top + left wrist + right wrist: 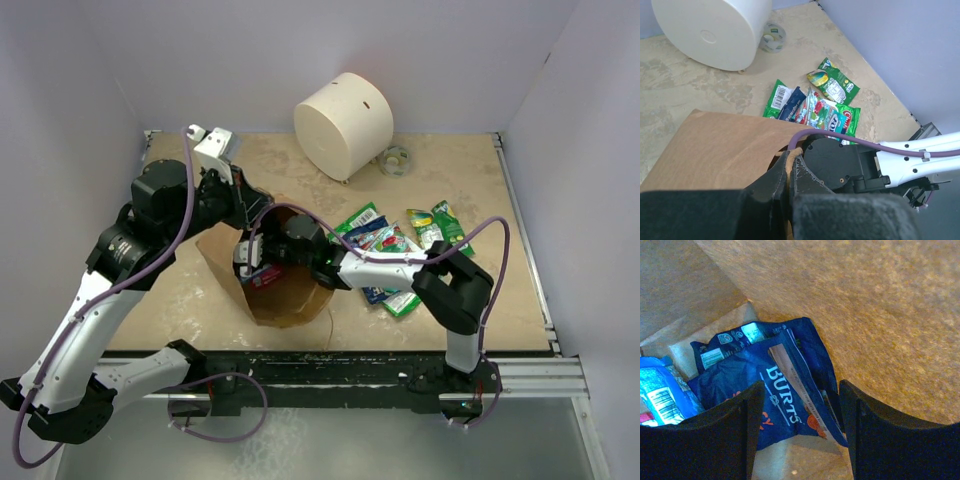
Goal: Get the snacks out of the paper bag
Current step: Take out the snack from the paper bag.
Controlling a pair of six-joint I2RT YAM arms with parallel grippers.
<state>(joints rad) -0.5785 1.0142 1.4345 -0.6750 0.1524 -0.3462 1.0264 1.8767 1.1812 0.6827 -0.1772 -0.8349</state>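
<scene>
Snacks point(400, 245) already out lie in a loose, overlapping heap right of centre in the top view. They are green and blue packets on the table point(470, 180), beside the bag and apparently set there to leave its mouth free.

More wait inside. In the right wrist view a dark blue packet point(765, 385) lettered BURTS lies on the brown paper at lower centre, and a lighter blue packet point(660, 390) touches it at the left edge.

The paper bag point(290, 300) sits at the centre of the top view. The left gripper point(790, 162) has its jaws pressed together on the bag's rim, likely to hold the mouth open and keep the bag from sliding.

The right gripper point(799, 390) reaches deep inside. Its jaws are spread, one on each side of the dark blue packet and not yet closed on it, which looks like the set-up for a pinch.

The white cylinder point(345, 122) and the tape roll point(396, 160) stand at the top of the frame, well apart from the work.
</scene>
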